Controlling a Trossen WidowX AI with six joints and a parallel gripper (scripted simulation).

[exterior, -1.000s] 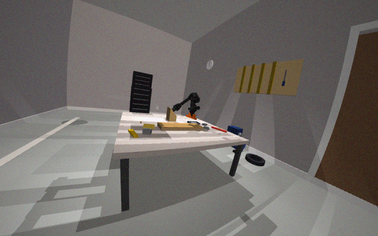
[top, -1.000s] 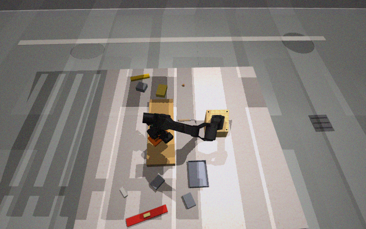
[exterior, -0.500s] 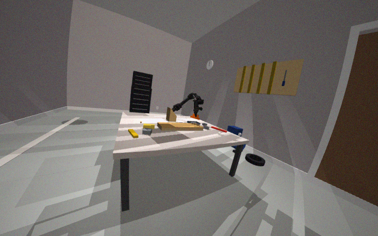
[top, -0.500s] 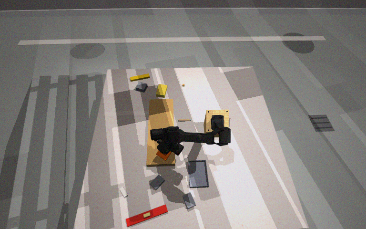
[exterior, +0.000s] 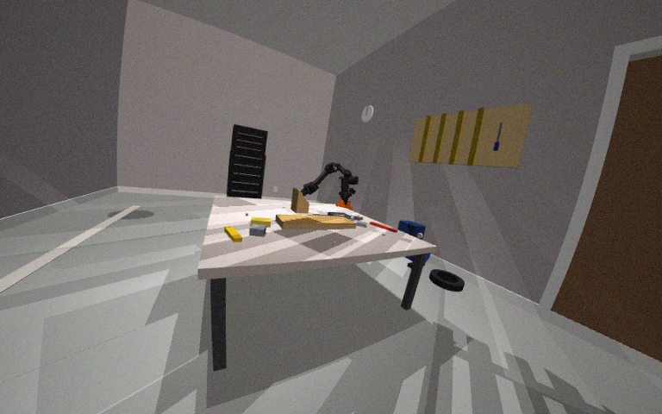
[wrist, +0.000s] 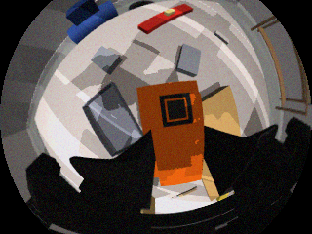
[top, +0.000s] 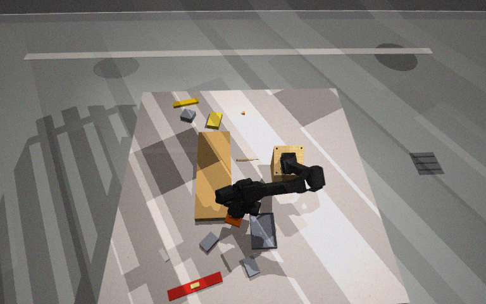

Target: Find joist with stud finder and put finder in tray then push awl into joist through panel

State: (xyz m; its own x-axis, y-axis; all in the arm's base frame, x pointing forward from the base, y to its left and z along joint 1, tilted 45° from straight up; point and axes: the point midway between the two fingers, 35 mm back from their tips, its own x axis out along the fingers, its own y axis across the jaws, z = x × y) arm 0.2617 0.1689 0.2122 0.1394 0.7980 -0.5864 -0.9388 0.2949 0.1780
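My gripper (top: pixel 244 210) (wrist: pixel 174 129) is shut on the orange stud finder (top: pixel 233 220) (exterior: pixel 344 204) (wrist: pixel 177 151), which shows a dark square with an orange outline in the wrist view. It is held in the air near the panel's near right corner, left of the tray in the top view. The tan floor panel (top: pixel 212 171) (exterior: pixel 317 222) (wrist: pixel 223 114) lies flat; no hole is visible on it. The grey tray (top: pixel 265 232) (wrist: pixel 111 117) holds nothing visible. The awl (top: pixel 245 159) (wrist: pixel 184 192) lies between the panel and the arm's wooden base. The joist is hidden.
Grey blocks (top: pixel 209 242) (top: pixel 251 266) lie in front of the panel and tray. A red level (top: pixel 207 281) (wrist: pixel 166 19) lies near the front. Yellow blocks (top: pixel 214 120) (top: pixel 185 102), another grey block (top: pixel 187 114) and a tiny orange cube (top: pixel 243 113) lie beyond the panel.
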